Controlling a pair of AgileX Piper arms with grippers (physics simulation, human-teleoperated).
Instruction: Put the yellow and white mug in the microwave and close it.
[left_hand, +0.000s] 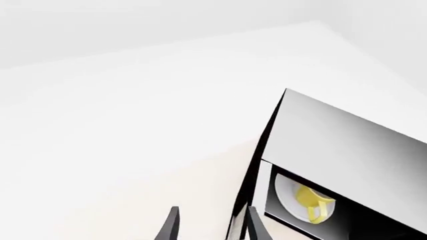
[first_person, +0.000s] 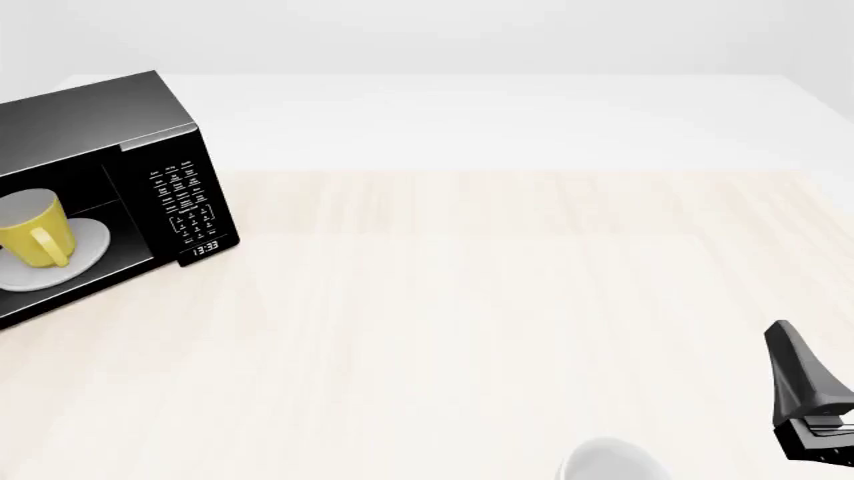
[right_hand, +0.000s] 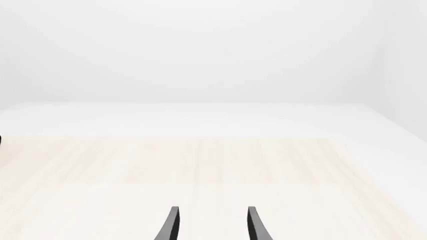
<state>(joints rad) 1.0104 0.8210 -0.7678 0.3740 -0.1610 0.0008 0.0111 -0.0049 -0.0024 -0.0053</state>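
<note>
The black microwave (first_person: 94, 115) stands at the table's far left with its cavity open. Inside it, the yellow and white mug (first_person: 30, 228) sits upright on the white turntable plate (first_person: 83, 250), handle toward the front. In the left wrist view the mug (left_hand: 312, 200) shows inside the microwave (left_hand: 347, 145). There my left gripper (left_hand: 212, 227) is open and empty, one fingertip close to the microwave's front left corner. My right gripper (right_hand: 212, 227) is open and empty over bare table, and it shows at the front right (first_person: 787, 345), far from the microwave.
The keypad and clock display (first_person: 187, 205) face the table on the microwave's right front. A plain white rounded object (first_person: 607, 463) pokes in at the front edge, left of the right gripper. Light wooden tabletop (first_person: 507, 300) spreads between the microwave and the right gripper.
</note>
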